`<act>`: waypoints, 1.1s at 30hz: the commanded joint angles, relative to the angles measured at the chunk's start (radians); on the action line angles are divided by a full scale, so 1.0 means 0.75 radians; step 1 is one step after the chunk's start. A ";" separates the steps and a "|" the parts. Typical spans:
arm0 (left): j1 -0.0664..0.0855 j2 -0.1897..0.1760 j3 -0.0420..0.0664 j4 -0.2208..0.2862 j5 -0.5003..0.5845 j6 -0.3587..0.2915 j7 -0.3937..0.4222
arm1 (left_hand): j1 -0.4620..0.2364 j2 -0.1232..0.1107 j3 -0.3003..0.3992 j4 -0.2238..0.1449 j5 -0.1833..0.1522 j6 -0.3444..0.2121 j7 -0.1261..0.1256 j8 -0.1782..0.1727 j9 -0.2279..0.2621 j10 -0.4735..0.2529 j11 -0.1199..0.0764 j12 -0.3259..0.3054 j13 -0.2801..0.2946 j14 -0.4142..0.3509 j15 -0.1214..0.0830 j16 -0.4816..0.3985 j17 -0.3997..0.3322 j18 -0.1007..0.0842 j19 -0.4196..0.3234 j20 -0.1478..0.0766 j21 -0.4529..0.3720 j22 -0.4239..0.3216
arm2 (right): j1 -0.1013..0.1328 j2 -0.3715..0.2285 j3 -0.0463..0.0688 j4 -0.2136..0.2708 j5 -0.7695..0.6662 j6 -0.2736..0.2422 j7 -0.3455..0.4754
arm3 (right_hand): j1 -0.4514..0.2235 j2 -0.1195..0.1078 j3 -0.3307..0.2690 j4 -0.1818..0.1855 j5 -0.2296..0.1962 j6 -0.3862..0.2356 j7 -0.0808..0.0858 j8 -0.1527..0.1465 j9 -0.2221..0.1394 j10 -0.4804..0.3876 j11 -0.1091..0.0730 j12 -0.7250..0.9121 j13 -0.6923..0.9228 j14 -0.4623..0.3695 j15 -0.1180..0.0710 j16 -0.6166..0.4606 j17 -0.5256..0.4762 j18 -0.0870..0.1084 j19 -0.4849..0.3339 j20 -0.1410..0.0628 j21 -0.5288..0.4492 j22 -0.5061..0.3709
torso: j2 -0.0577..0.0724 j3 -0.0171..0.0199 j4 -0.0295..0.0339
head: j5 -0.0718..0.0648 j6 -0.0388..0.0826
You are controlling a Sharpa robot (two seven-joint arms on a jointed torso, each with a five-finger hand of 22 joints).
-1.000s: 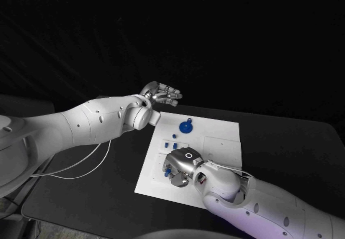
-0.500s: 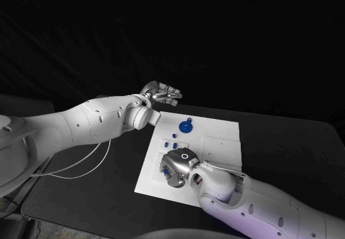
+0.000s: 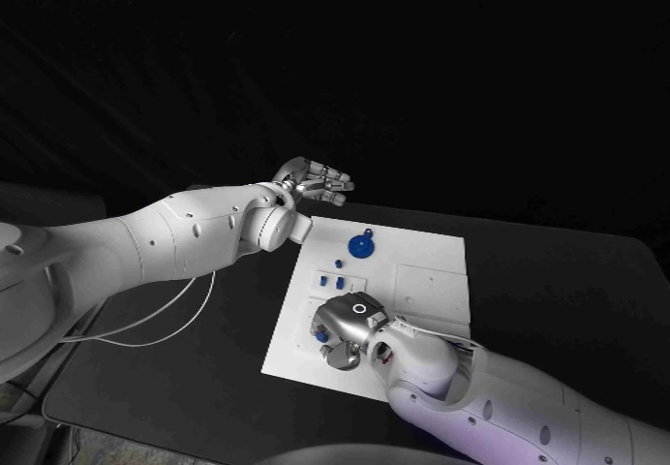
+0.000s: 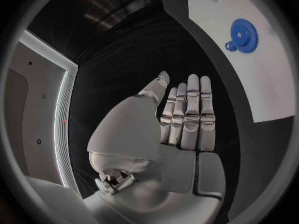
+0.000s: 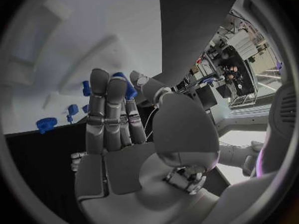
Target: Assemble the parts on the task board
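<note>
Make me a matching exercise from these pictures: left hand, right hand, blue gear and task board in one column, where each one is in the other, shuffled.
Things:
1. left hand
2. right hand
3. blue gear
4. task board

Places:
A. lies on the black table
B. over the board's near left part, by small blue parts
C. beyond the board's far left corner, holding nothing
D. on the board's far end

Pairs: 1-C, 2-B, 3-D, 4-A

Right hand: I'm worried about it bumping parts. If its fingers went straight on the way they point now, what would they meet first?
Probably the small blue part right at the right hand's fingertips, then the task board under it. Whether they already touch is unclear.
</note>
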 commanded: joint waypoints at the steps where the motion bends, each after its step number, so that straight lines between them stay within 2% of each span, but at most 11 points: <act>1: 0.000 0.001 0.001 0.002 -0.001 0.020 0.002 | 0.003 0.013 -0.002 0.008 -0.008 -0.006 0.001 -0.001 0.000 -0.002 -0.003 -0.004 -0.001 0.002 0.001 -0.003 0.001 -0.018 0.009 -0.003 0.008 -0.001 | 0.000 -0.001 0.001 0.001 0.030 -0.034 0.025 | 0.038 -0.004 -0.125 0.005 0.021 -0.025 -0.001 -0.004 -0.002 -0.063 0.013 0.002 -0.002 -0.004 0.016 0.001 -0.015 0.022 0.037 0.020 -0.026 -0.026 | 0.001 0.0014 -0.0005 | -0.001 0.000; 2: 0.000 0.001 0.001 0.002 -0.001 0.020 0.002 | 0.003 0.013 -0.002 0.008 -0.008 -0.006 0.001 -0.001 0.000 -0.002 -0.003 -0.004 -0.001 0.002 0.001 -0.003 0.001 -0.018 0.009 -0.003 0.008 -0.001 | 0.000 -0.002 0.001 0.003 0.034 -0.044 0.027 | 0.059 0.006 -0.183 0.012 0.028 -0.037 -0.005 -0.003 -0.002 -0.081 0.018 0.003 -0.002 -0.005 0.019 0.002 -0.024 0.029 0.041 0.026 -0.040 -0.040 | 0.001 0.0014 -0.0005 | -0.001 0.000; 7: 0.000 0.000 0.001 0.002 -0.001 0.021 0.001 | 0.003 0.013 -0.002 0.008 -0.008 -0.006 0.001 -0.001 0.000 -0.002 -0.003 -0.004 -0.001 0.002 0.001 -0.003 0.001 -0.018 0.009 -0.003 0.008 -0.001 | 0.000 -0.007 0.001 0.013 0.044 -0.087 0.034 | 0.114 -0.016 -0.294 0.057 0.052 -0.099 -0.018 -0.004 -0.004 -0.154 0.036 0.004 -0.001 -0.015 0.035 0.006 -0.053 0.048 0.047 0.041 -0.062 -0.069 | 0.000 0.0010 0.0003 | -0.003 0.000; 15: 0.000 -0.003 0.000 0.002 -0.001 0.021 0.001 | 0.002 0.013 -0.003 0.011 -0.008 -0.008 0.002 -0.001 0.000 -0.003 -0.003 -0.004 -0.001 0.001 0.001 -0.003 0.002 -0.018 0.010 -0.003 0.008 -0.005 | -0.001 -0.033 0.001 0.038 0.060 -0.180 0.038 | 0.167 -0.062 -0.367 0.147 0.076 -0.184 -0.015 -0.005 -0.005 -0.196 0.046 0.005 -0.002 -0.035 0.044 0.005 -0.084 0.061 0.042 0.053 -0.090 -0.096 | 0.000 0.0006 0.0006 | -0.005 0.002; 21: 0.000 -0.005 0.000 0.003 -0.001 0.023 0.000 | 0.002 0.013 -0.003 0.011 -0.008 -0.008 0.002 -0.001 0.000 -0.003 -0.003 -0.004 -0.001 0.001 0.001 -0.003 0.002 -0.018 0.010 -0.003 0.008 -0.005 | -0.001 -0.074 0.009 0.078 0.093 -0.231 0.045 | 0.179 -0.065 -0.395 0.194 0.081 -0.184 -0.022 -0.005 -0.005 -0.188 0.044 0.006 -0.002 -0.034 0.043 0.014 -0.096 0.062 0.048 0.054 -0.094 -0.109 | 0.000 0.0008 -0.0006 | -0.011 0.008; 24: 0.000 -0.007 0.000 0.005 -0.001 0.023 0.000 | 0.002 0.013 -0.003 0.011 -0.008 -0.008 0.002 -0.001 0.000 -0.003 -0.003 -0.004 -0.001 0.001 0.001 -0.003 0.002 -0.018 0.010 -0.003 0.008 -0.005 | 0.000 -0.114 0.040 0.105 0.156 -0.253 0.053 | 0.158 -0.040 -0.384 0.192 0.076 -0.157 -0.019 -0.005 -0.005 -0.135 0.032 0.009 -0.003 -0.026 0.036 0.022 -0.096 0.054 0.052 0.048 -0.084 -0.111 | 0.000 0.0012 -0.0017 | -0.027 0.015; 26: 0.000 -0.010 0.000 0.007 -0.001 0.024 0.001 | 0.002 0.013 -0.003 0.011 -0.008 -0.008 0.002 -0.001 0.000 -0.003 -0.003 -0.004 -0.001 0.001 0.001 -0.003 0.002 -0.018 0.010 -0.003 0.008 -0.005 | 0.000 -0.148 0.069 0.120 0.211 -0.265 0.056 | 0.124 -0.016 -0.351 0.182 0.075 -0.133 -0.003 -0.005 -0.005 -0.076 0.018 0.006 -0.004 -0.017 0.026 0.029 -0.093 0.043 0.055 0.038 -0.067 -0.109 | -0.001 0.0002 -0.0020 | -0.041 0.022; 29: 0.000 -0.020 0.000 0.011 -0.002 0.024 0.004 | 0.001 0.013 -0.004 0.013 -0.008 -0.009 0.001 -0.001 0.001 -0.003 -0.003 -0.004 -0.001 0.001 0.001 -0.003 0.002 -0.018 0.011 -0.003 0.008 -0.008 | 0.000 -0.231 0.130 0.147 0.391 -0.255 0.060 | 0.054 0.041 -0.247 0.186 0.060 -0.059 0.005 0.006 0.002 0.145 -0.042 0.050 0.007 0.008 -0.011 0.042 -0.085 0.018 0.060 0.011 -0.031 -0.101 | -0.002 -0.0003 -0.0043 | -0.069 0.034; 31: 0.000 -0.026 0.000 0.012 -0.002 0.023 0.005 | 0.001 0.013 -0.004 0.013 -0.008 -0.009 0.001 -0.001 0.001 -0.003 -0.003 -0.004 -0.001 0.001 0.001 -0.003 0.002 -0.018 0.011 -0.003 0.008 -0.008 | 0.000 -0.284 0.165 0.161 0.498 -0.233 0.060 | 0.040 0.045 -0.202 0.173 0.057 -0.007 -0.015 0.006 0.006 0.266 -0.085 0.082 0.021 0.011 -0.036 0.044 -0.078 0.000 0.057 -0.012 -0.014 -0.094 | -0.002 0.0015 -0.0066 | -0.078 0.039; 32: 0.000 -0.030 0.000 0.013 -0.002 0.023 0.006 | -0.001 0.012 -0.005 0.014 -0.008 -0.009 0.001 -0.001 0.001 -0.002 -0.003 -0.004 -0.001 0.001 0.001 -0.003 0.002 -0.018 0.011 -0.002 0.008 -0.008 | 0.000 -0.315 0.184 0.169 0.552 -0.218 0.060 | 0.017 0.044 -0.184 0.162 0.057 0.013 -0.019 -0.004 0.006 0.291 -0.093 0.076 0.026 0.013 -0.046 0.045 -0.070 -0.026 0.054 -0.033 0.002 -0.086 | -0.003 0.0023 -0.0086 | -0.081 0.041; 33: 0.000 -0.035 0.000 0.014 -0.002 0.023 0.007 | -0.003 0.012 -0.006 0.015 -0.008 -0.009 0.001 -0.001 0.001 -0.002 -0.003 -0.004 -0.001 0.002 0.001 -0.002 0.002 -0.018 0.011 -0.002 0.008 -0.009 | 0.000 -0.346 0.203 0.176 0.603 -0.201 0.061 | 0.008 0.045 -0.192 0.159 0.057 0.033 -0.029 0.002 0.010 0.321 -0.105 0.093 0.038 0.014 -0.053 0.046 -0.066 -0.033 0.053 -0.038 0.005 -0.084 | -0.004 0.0030 -0.0099 | -0.084 0.042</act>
